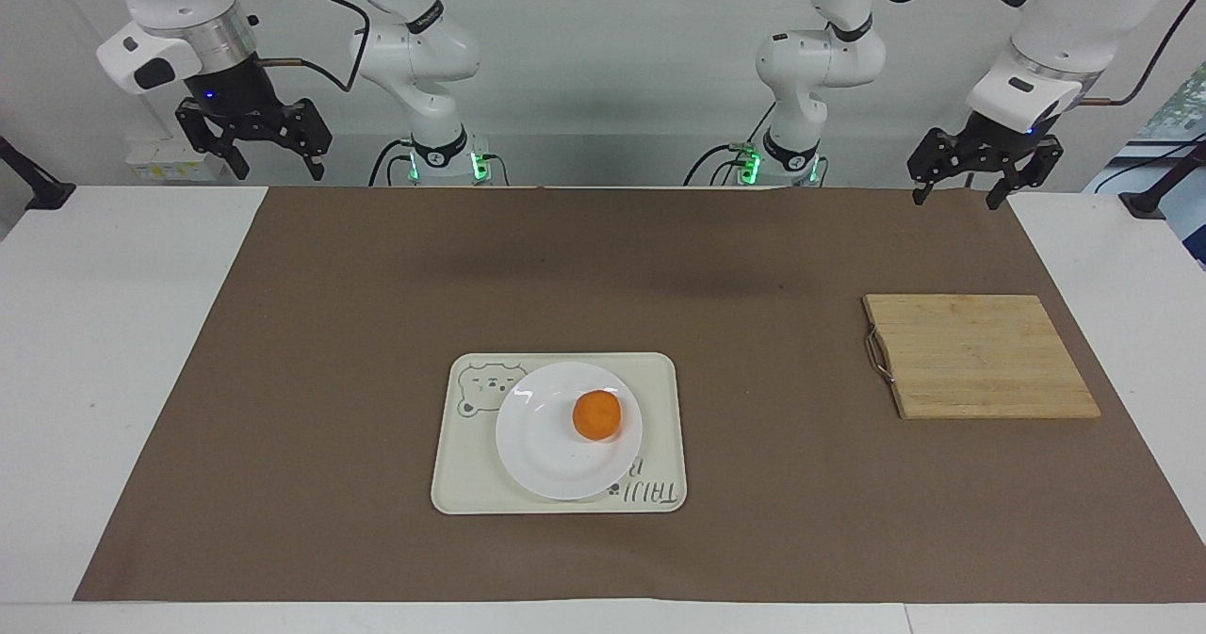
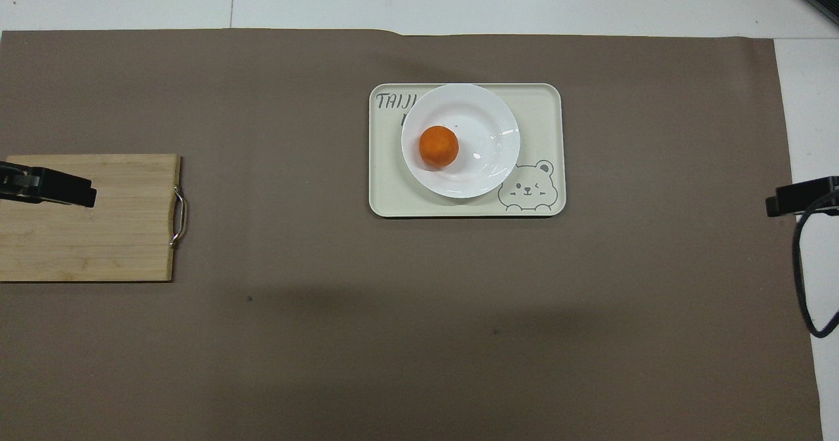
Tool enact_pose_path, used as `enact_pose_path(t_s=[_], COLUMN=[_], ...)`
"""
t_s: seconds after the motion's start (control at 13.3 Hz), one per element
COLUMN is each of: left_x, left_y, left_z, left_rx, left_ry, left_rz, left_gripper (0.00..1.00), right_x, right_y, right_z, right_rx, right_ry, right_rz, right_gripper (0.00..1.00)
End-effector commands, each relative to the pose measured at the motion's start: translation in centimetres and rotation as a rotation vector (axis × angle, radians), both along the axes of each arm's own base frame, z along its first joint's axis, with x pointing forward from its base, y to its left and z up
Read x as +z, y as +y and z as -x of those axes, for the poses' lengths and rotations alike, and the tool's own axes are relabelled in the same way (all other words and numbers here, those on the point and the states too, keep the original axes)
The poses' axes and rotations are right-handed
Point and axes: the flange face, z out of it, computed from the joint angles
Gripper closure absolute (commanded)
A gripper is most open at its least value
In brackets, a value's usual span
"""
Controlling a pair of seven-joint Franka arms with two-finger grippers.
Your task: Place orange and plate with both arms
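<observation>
The plate [image 2: 482,123] hides part of the tray's lettering [image 2: 392,102], and the overhead view's edge cuts off the cutting board [image 2: 98,244].

High facing and overhead views
</observation>
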Motion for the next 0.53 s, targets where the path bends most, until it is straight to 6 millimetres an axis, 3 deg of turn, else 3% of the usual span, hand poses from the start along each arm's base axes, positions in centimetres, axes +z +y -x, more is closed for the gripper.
enact_pose_path(t_s=[0.0,0.45], left_x=[-0.1,1.0], left_y=[0.1,-0.1], left_z=[0.3,0.3], left_rx=[0.009,0.002], left_ry=[-0.006,-0.034], left_rz=[0.007,0.01], left_gripper=[0.0,0.0], right_x=[-0.2,-0.3], right_y=[0.1,0.3], right_z=[0.8,0.8], right_rx=[0.023,0.032], right_ry=[0.004,0.008], right_rz=[0.014,0.015], right_gripper=[0.0,0.0])
